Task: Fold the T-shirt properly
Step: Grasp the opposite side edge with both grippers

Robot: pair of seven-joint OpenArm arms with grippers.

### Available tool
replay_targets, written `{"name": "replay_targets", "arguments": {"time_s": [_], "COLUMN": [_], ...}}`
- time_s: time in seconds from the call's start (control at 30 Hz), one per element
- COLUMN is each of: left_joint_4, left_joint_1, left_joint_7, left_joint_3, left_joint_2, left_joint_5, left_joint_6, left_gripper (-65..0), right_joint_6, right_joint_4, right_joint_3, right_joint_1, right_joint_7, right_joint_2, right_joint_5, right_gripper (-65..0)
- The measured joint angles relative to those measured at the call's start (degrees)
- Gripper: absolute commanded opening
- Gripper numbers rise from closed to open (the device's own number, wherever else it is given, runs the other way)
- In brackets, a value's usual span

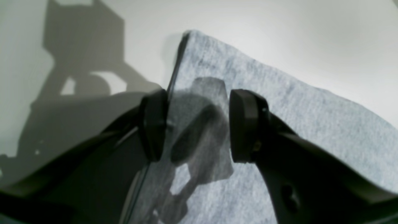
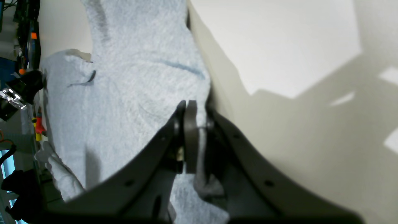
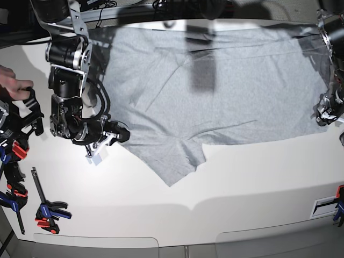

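The light grey T-shirt (image 3: 215,91) lies spread across the back half of the white table (image 3: 177,183), with one sleeve (image 3: 174,161) pointing toward the front. In the base view my right gripper (image 3: 119,134) sits at the shirt's left edge. Seen from the right wrist, that gripper (image 2: 194,137) is shut on a pinch of the T-shirt (image 2: 130,93). My left gripper (image 3: 325,114) is at the shirt's far right edge. The left wrist view shows it (image 1: 199,127) open, one finger on each side of the T-shirt (image 1: 295,124) edge, which is not clamped.
Several bar clamps (image 3: 47,209) lie along the table's left side. A person's hand (image 3: 13,86) rests at the left edge. A small label (image 3: 324,207) sits at the front right. The table's front edge (image 3: 177,244) runs below.
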Motion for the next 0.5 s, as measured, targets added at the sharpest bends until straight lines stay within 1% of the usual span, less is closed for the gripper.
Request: {"name": "replay_targets", "arguments": {"time_s": [0.07,0.17,0.37,0.5], "left_joint_4": [0.00,0.00,0.17,0.17], "left_joint_1": [0.00,0.00,0.00,0.02], "left_joint_7": [0.90,0.85,1.07,1.36], "left_joint_3": [0.00,0.00,0.00,0.00], "left_joint_2": [0.26,0.85,1.07,1.07], "left_joint_5": [-0.04,-0.22,-1.55,-1.97], "left_joint_6": [-0.13,-2.23,-2.36,-2.69], "left_gripper": [-36.0,-36.5,-44.2,-51.6], "right_joint_6": [0.00,0.00,0.00,0.00], "right_joint_4": [-0.02,0.00,-0.02,-0.02], "right_joint_3": [0.02,0.00,0.00,0.00], "right_joint_1": [0.00,0.00,0.00,0.00], "right_joint_7": [0.04,0.13,0.17,0.17], "right_joint_2": [0.00,0.00,0.02,0.00], "right_joint_5": [0.00,0.00,0.00,0.07], "right_gripper": [-65.0,-65.0,-65.0,-65.0]}}
